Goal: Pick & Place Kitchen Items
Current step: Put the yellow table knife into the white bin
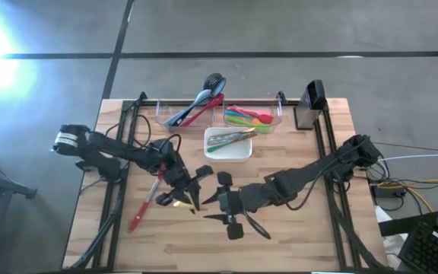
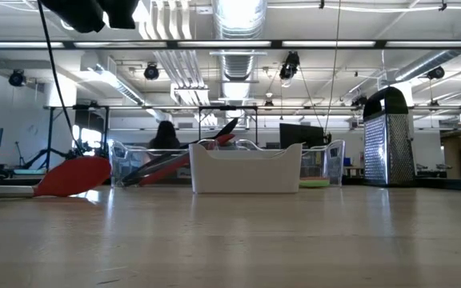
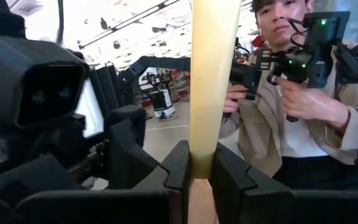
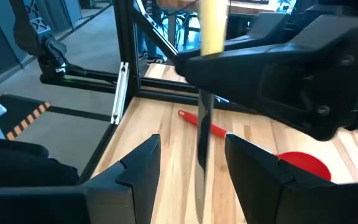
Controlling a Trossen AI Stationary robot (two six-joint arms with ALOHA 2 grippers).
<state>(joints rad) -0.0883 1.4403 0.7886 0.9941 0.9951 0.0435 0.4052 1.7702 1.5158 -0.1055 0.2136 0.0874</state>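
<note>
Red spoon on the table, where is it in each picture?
High view: the red spoon lies left of centre on the wooden table.
Low view: far left, flat on the table.
Left wrist view: not in it.
Right wrist view: on the table, beyond the right gripper.
Shared landmark: the wooden table.

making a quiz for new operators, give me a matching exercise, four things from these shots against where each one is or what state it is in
Things
1. yellow-handled utensil
2. red long-handled spatula
3. metal box grater
4. right gripper

Place or state
A. lying flat on the wooden table
B. jaws open, empty
C. clamped upright in the left gripper
D. standing at the table's far right corner

Pairs: 1-C, 2-A, 3-D, 4-B
</note>
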